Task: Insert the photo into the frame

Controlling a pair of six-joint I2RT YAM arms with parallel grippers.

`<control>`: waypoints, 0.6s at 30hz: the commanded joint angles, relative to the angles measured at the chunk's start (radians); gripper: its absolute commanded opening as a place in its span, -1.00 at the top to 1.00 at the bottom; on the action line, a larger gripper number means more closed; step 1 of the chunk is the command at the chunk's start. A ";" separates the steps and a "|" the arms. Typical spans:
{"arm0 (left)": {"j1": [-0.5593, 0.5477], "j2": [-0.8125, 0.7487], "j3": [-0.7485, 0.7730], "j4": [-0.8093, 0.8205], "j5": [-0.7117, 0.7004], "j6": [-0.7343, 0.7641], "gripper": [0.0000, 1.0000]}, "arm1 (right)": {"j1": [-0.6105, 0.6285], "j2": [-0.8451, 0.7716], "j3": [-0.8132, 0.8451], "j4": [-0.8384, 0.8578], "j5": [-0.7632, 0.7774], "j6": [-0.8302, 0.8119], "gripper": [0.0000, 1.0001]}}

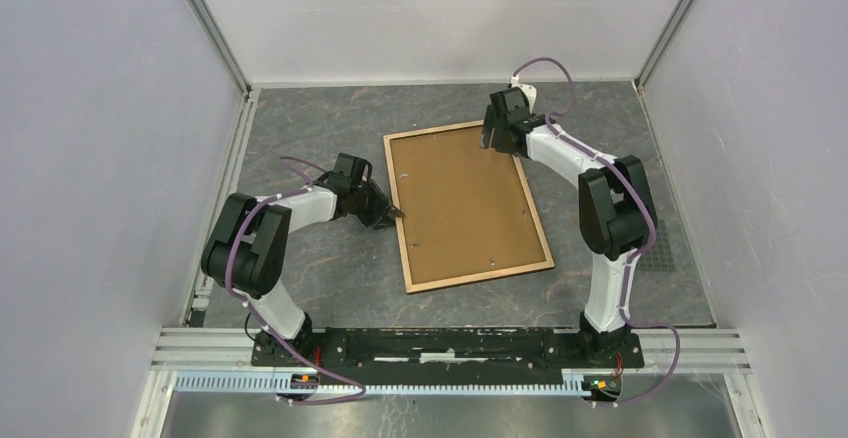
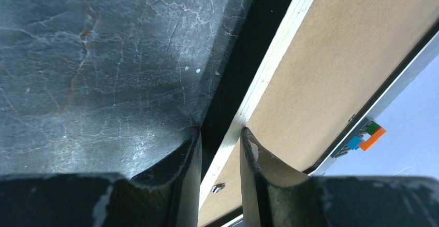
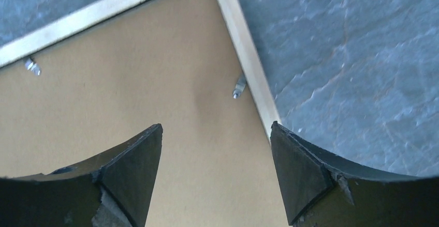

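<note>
Left gripper [image 2: 220, 133] sits low and left of centre in the overhead view. Its fingers are drawn close on either side of the left rail of the frame [image 1: 478, 274], and they look clamped on it, one finger [image 2: 187, 157] on the dark outer side and the other over the board. The frame lies flat on the grey table [image 1: 320, 278] in the middle of the view, back face up, filled by the brown backing board [image 1: 465, 203]. The photo shows in no view, and whether it lies under the board cannot be told.

Farther up, the right gripper [image 3: 216, 125] hangs over the frame's upper right corner with its fingers spread wide and nothing between them. A small metal tab [image 3: 238, 88] sits by the rail there.

The pinch is on one thin rail only. A lift from that side alone could let the frame pivot or slip out. If the tabs are not turned in, the board could drop loose.
</note>
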 commanded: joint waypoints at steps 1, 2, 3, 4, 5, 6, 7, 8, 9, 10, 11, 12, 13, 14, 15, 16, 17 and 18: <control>0.001 0.043 -0.070 -0.109 -0.117 0.012 0.96 | -0.033 0.066 0.078 -0.004 0.009 -0.029 -0.62; 0.001 0.042 -0.073 -0.107 -0.117 0.011 0.96 | -0.034 0.074 0.083 0.002 0.008 -0.019 -0.61; 0.001 0.041 -0.073 -0.107 -0.114 0.012 0.96 | -0.034 0.084 0.087 0.008 0.005 -0.014 -0.58; 0.002 0.043 -0.073 -0.106 -0.111 0.012 0.95 | -0.034 0.098 0.099 0.005 0.007 -0.006 -0.56; 0.001 0.044 -0.074 -0.106 -0.107 0.012 0.96 | -0.033 0.111 0.117 -0.010 0.015 0.002 -0.53; 0.001 0.046 -0.072 -0.106 -0.104 0.012 0.96 | -0.034 0.127 0.132 -0.029 0.028 0.008 -0.51; 0.002 0.046 -0.073 -0.106 -0.102 0.012 0.96 | -0.033 0.136 0.146 -0.054 0.041 0.018 -0.49; 0.001 0.045 -0.074 -0.106 -0.102 0.010 0.96 | -0.033 0.146 0.151 -0.073 0.063 0.031 -0.47; 0.001 0.043 -0.075 -0.104 -0.103 0.010 0.96 | -0.034 0.148 0.144 -0.082 0.074 0.045 -0.45; 0.001 0.043 -0.076 -0.102 -0.105 0.009 0.96 | -0.035 0.148 0.131 -0.072 0.074 0.054 -0.40; 0.002 0.043 -0.076 -0.101 -0.105 0.009 0.96 | -0.037 0.148 0.118 -0.062 0.072 0.061 -0.36; 0.001 0.044 -0.077 -0.102 -0.103 0.009 0.96 | -0.036 0.149 0.112 -0.062 0.077 0.071 -0.33; 0.001 0.045 -0.075 -0.102 -0.103 0.009 0.96 | -0.037 0.153 0.110 -0.060 0.081 0.077 -0.32; 0.002 0.046 -0.075 -0.101 -0.102 0.009 0.96 | -0.038 0.157 0.112 -0.060 0.082 0.081 -0.32; 0.002 0.047 -0.074 -0.102 -0.102 0.009 0.95 | -0.040 0.161 0.114 -0.062 0.083 0.088 -0.32; 0.001 0.046 -0.073 -0.102 -0.102 0.009 0.96 | -0.042 0.165 0.116 -0.064 0.083 0.094 -0.32; 0.001 0.045 -0.072 -0.102 -0.102 0.008 0.96 | -0.044 0.167 0.116 -0.068 0.085 0.103 -0.30; 0.001 0.046 -0.071 -0.100 -0.102 0.009 0.96 | -0.045 0.170 0.115 -0.073 0.089 0.115 -0.27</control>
